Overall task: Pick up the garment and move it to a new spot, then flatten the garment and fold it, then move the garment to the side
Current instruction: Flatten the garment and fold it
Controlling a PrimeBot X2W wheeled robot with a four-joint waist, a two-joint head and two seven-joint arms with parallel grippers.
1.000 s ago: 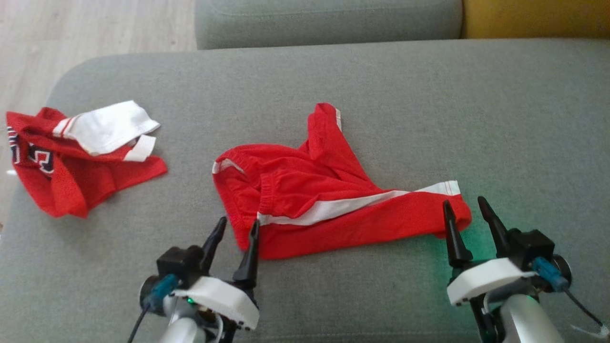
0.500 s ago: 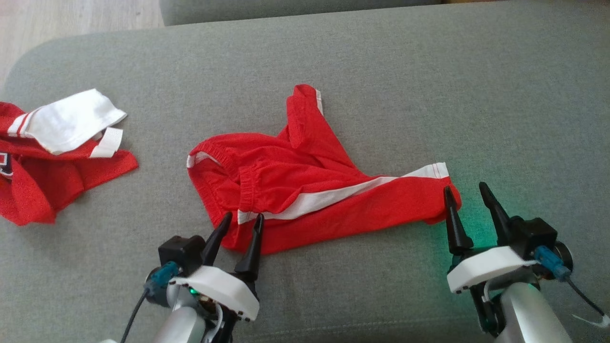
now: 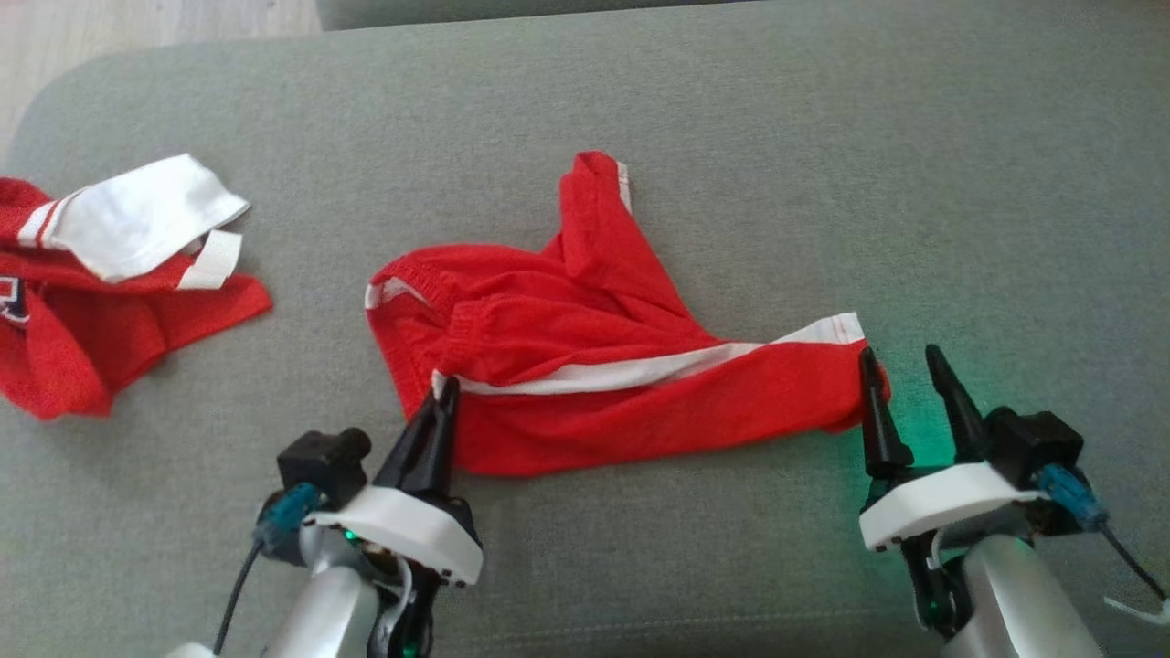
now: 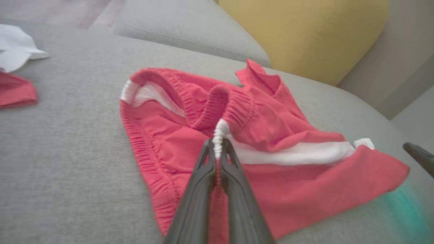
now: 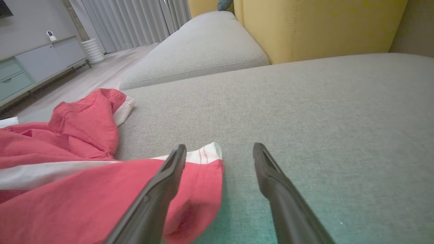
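Observation:
The garment [image 3: 622, 366] is a pair of red shorts with a white side stripe, lying crumpled in the middle of the grey couch seat [image 3: 731, 137]. My left gripper [image 3: 442, 395] is shut on the garment's waistband at the end of the white stripe; the left wrist view shows the pinched elastic [image 4: 218, 140] between the fingertips. My right gripper [image 3: 907, 356] stands open at the garment's right leg hem [image 5: 203, 169], its left finger [image 5: 162, 183] over the cloth and its right finger [image 5: 274, 183] over bare cushion.
A second red garment with white panels [image 3: 101, 283] lies bunched at the seat's far left edge. Another grey cushion [image 5: 196, 54] and a yellow cushion [image 5: 322, 23] stand beyond the seat. Wooden floor [image 3: 110, 23] lies past the left end.
My left gripper moved forward onto the waistband and shut on it, pulling the cloth slightly. The right gripper stays open beside the hem. The head camera dipped a little.

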